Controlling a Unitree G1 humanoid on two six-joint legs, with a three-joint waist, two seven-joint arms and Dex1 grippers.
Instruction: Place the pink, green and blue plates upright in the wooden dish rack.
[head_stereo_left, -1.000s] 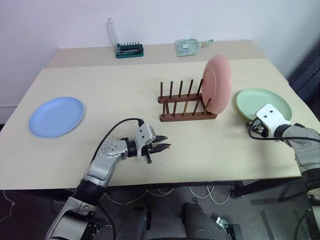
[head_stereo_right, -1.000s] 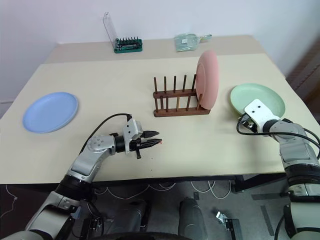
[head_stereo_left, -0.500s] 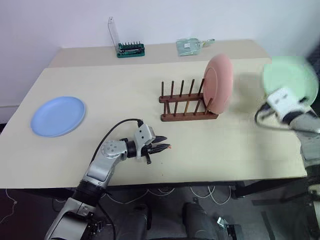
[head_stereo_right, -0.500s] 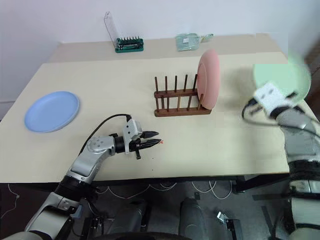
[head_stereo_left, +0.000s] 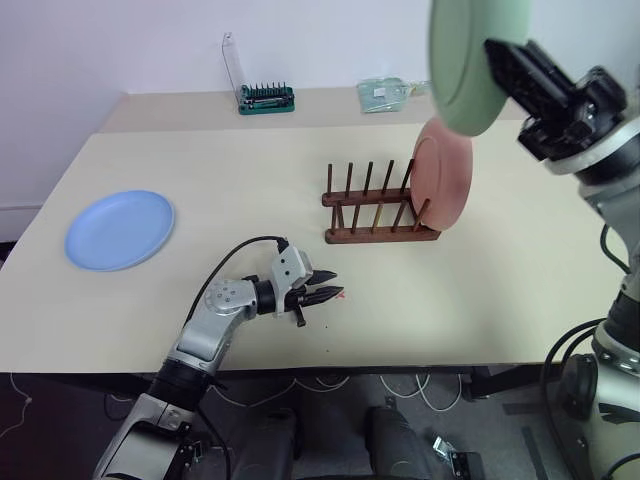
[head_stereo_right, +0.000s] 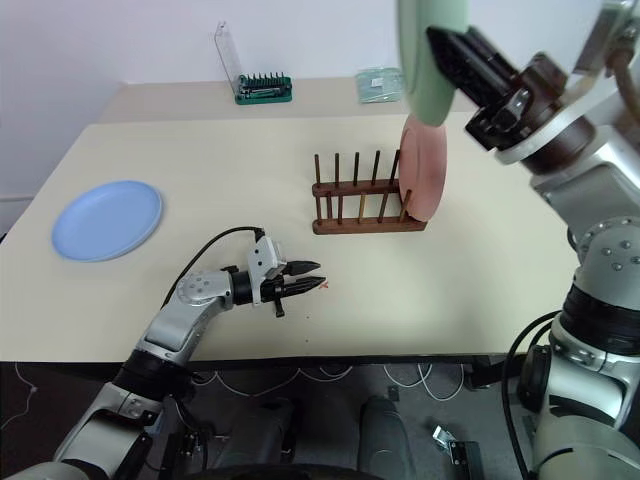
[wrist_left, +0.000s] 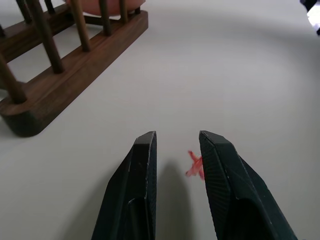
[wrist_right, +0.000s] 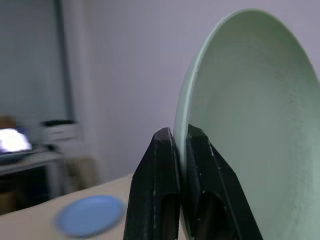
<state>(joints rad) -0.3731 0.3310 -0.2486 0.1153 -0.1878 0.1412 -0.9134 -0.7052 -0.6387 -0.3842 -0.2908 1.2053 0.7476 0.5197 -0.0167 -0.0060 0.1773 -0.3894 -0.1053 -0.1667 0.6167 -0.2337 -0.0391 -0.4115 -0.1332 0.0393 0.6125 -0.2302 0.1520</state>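
The pink plate stands upright at the right end of the wooden dish rack; the other slots are free. High above it, the pale green plate hangs on edge in the air. My right gripper is shut on its rim, and the fingers pinch the edge. The blue plate lies flat at the table's left. My left gripper hovers low over the table in front of the rack, open, with nothing between its fingers.
A green tool holder with a clear lid and a clear packet sit along the back of the table. A small red mark is on the tabletop just under the left gripper.
My right gripper has shut on the green plate and lifted it from the table's right side to high above the rack, turning it on edge. The left arm has stayed still.
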